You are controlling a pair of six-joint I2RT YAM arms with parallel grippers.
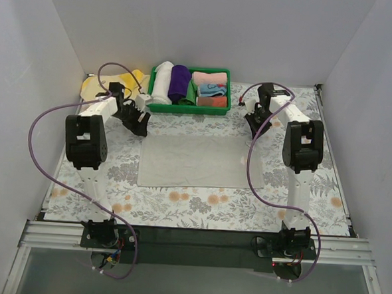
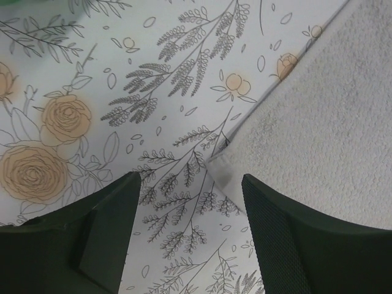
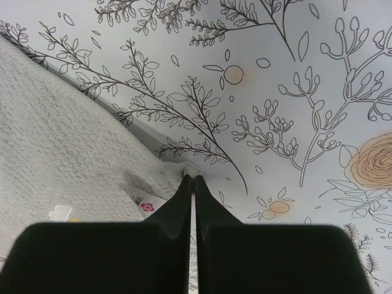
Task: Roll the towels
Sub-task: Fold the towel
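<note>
The top camera looked down from high behind the near edge on the whole table (image 1: pixel 179 206). Each wrist camera faced down, close, over a different grey towel (image 1: pixel 190 161) corner.

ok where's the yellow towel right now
The yellow towel lies bunched up at the far left of the top view, just left of the green basket and behind the left arm.
</note>
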